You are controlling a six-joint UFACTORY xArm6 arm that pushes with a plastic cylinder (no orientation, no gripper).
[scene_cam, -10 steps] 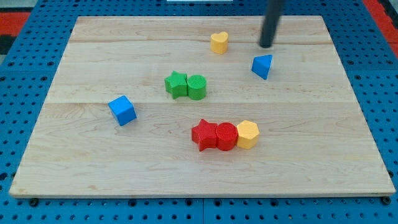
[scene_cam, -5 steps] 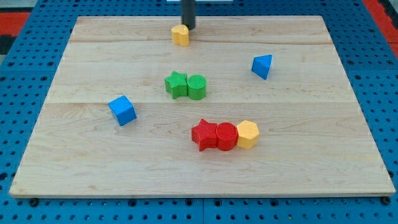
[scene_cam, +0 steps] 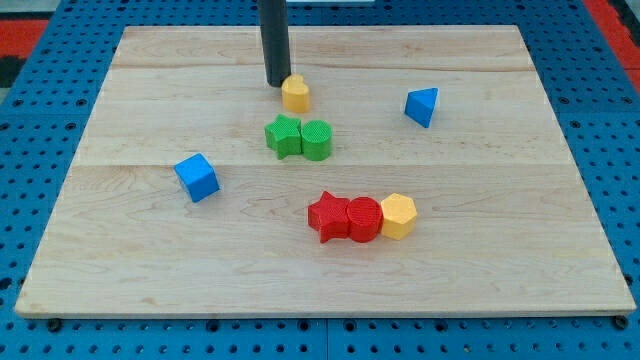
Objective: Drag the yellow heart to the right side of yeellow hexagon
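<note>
Most of the task is judged undone: the yellow heart [scene_cam: 295,93] is touched just right of my tip [scene_cam: 275,83], well apart from the yellow hexagon [scene_cam: 398,216] farther down-right; no gripper is fitted.

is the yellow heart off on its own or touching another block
On its own. The yellow heart sits apart from the green star and green cylinder below it; only my tip is right at its left side.

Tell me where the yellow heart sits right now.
The yellow heart sits near the view's top centre, just above the green star, with my tip at its left.
</note>
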